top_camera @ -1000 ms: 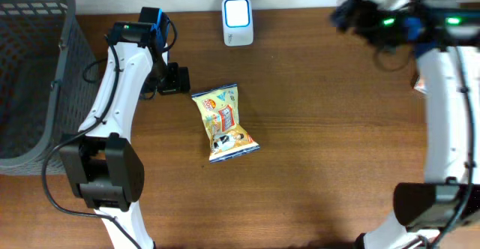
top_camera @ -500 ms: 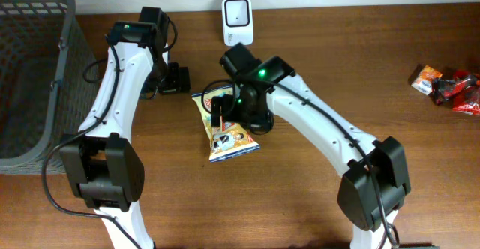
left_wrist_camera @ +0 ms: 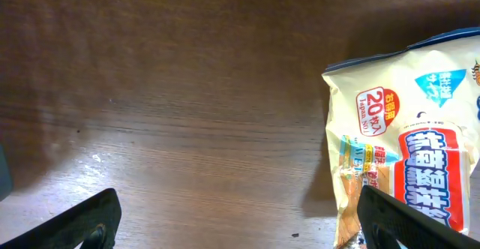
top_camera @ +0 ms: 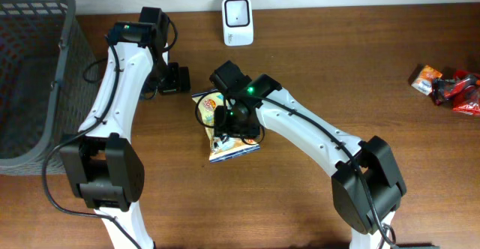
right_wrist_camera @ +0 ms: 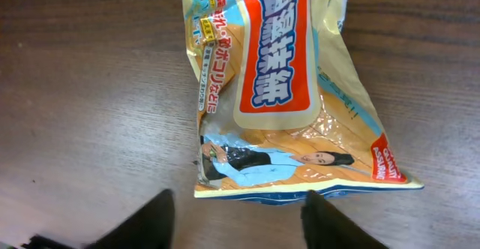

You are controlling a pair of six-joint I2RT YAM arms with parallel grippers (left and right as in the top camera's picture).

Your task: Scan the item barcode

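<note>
The item, a yellow bag of cleaning wipes with a red label, lies flat on the wooden table below the white barcode scanner (top_camera: 237, 12). My right gripper (top_camera: 233, 126) hovers over the bag's middle. In the right wrist view its two dark fingers (right_wrist_camera: 144, 220) stand apart just past the bag's (right_wrist_camera: 277, 91) lower seam, with bare wood between them. My left gripper (top_camera: 177, 79) rests by the bag's upper left corner, wide open. The left wrist view shows its right fingertip (left_wrist_camera: 401, 217) in front of the bag's (left_wrist_camera: 420, 144) edge. No barcode is visible.
A grey mesh basket (top_camera: 30, 76) fills the left edge of the table. Small red and orange packets (top_camera: 450, 88) lie at the far right. The scanner stands against the back edge.
The right arm swung in from the far right and now sits over the bag, shifted slightly left, with its fingers closer together. The bag and the left arm have not moved.
</note>
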